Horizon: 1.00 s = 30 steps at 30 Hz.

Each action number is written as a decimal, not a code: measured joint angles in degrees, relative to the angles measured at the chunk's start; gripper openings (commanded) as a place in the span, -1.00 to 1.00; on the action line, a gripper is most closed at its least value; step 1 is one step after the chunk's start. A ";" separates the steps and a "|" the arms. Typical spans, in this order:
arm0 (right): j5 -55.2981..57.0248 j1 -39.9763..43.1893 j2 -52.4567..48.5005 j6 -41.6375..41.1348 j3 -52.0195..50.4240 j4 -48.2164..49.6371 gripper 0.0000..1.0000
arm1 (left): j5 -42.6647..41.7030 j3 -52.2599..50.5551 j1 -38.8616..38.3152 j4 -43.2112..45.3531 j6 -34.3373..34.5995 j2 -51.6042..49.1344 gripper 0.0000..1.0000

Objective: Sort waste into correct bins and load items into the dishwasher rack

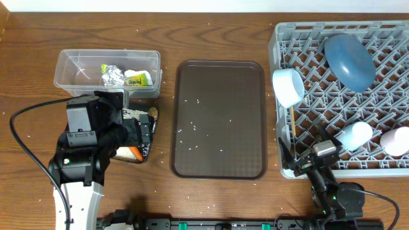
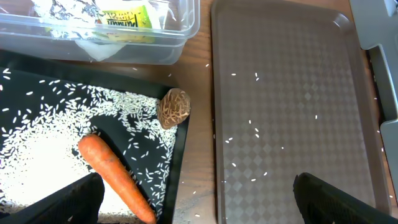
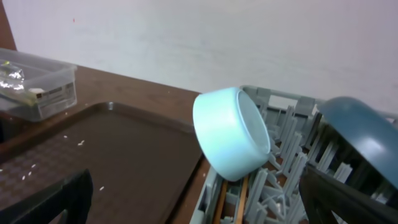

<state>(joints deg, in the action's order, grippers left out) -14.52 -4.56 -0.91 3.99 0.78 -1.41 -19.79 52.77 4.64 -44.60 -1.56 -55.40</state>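
The clear tub (image 1: 107,73) holds the silver foil (image 1: 114,76), the yellow-green wrapper (image 1: 137,79) and a white napkin (image 2: 96,45). The black tray (image 2: 180,155) holds the orange carrot stick (image 2: 115,168), the brown food lump (image 2: 173,107) and white rice (image 2: 37,155). My left gripper (image 2: 199,205) is open and empty, high over the black tray's right edge. The grey rack (image 1: 345,96) holds the dark blue dish (image 1: 349,61), the white bowl (image 1: 288,87) on its side, two cups (image 1: 355,135) and wooden sticks (image 3: 242,193). My right gripper (image 3: 199,205) is open and empty at the rack's front left corner.
The brown serving tray (image 1: 218,119) lies between the bins and the rack, with scattered rice grains on it. A black cable loops on the table left of the left arm. Rice grains also dot the wooden table.
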 measured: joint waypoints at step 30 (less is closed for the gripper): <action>-0.24 0.00 0.17 -0.66 -0.37 -1.25 0.98 | 0.00 -0.02 0.00 0.00 0.00 0.11 0.96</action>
<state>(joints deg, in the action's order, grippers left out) -14.76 -4.56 -0.73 3.33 0.40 -2.66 -19.79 52.75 4.64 -44.60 -1.56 -55.29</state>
